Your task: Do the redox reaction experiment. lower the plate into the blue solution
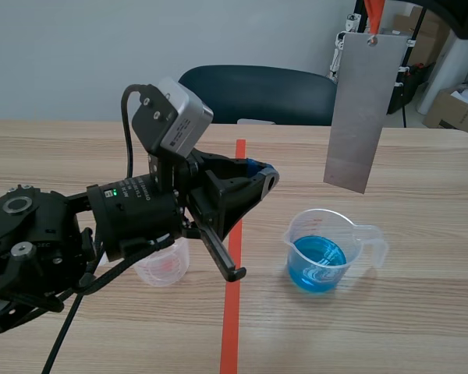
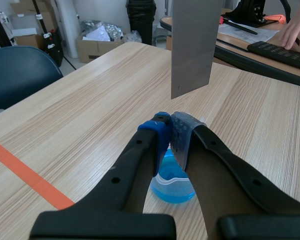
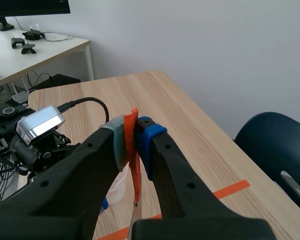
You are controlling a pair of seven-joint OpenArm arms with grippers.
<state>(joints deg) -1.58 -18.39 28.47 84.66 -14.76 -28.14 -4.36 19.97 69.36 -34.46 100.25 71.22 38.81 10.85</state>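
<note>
- The right end effector (image 3: 135, 131) was pinching a thin orange-red strap (image 3: 134, 160) between its pads. From that strap hung the flat grey rectangular metal plate (image 1: 357, 109), in the upper right of the scene frame.
- The plate hung clear of the transparent plastic measuring beaker (image 1: 339, 226), with its lower edge above the rim and offset toward the frame's right. The blue solution (image 1: 316, 261) lay low in the beaker, at lower centre-right on the light wooden surface (image 1: 421, 312).
- The left end effector (image 2: 171, 132) had its pads pressed together on nothing. It sat at the frame's left, over a small clear cup (image 1: 165, 269) and apart from the beaker.
- Judging from this, the plate first needed shifting over the beaker's mouth, because a straight drop looked likely to catch the rim or handle.
- The descent should then be slow and vertical, since a plate dangling from a flexible strap could swing or twist.
- The plate looked not much narrower than the opening, so it needed centring; the light beaker might tip if nudged.
</note>
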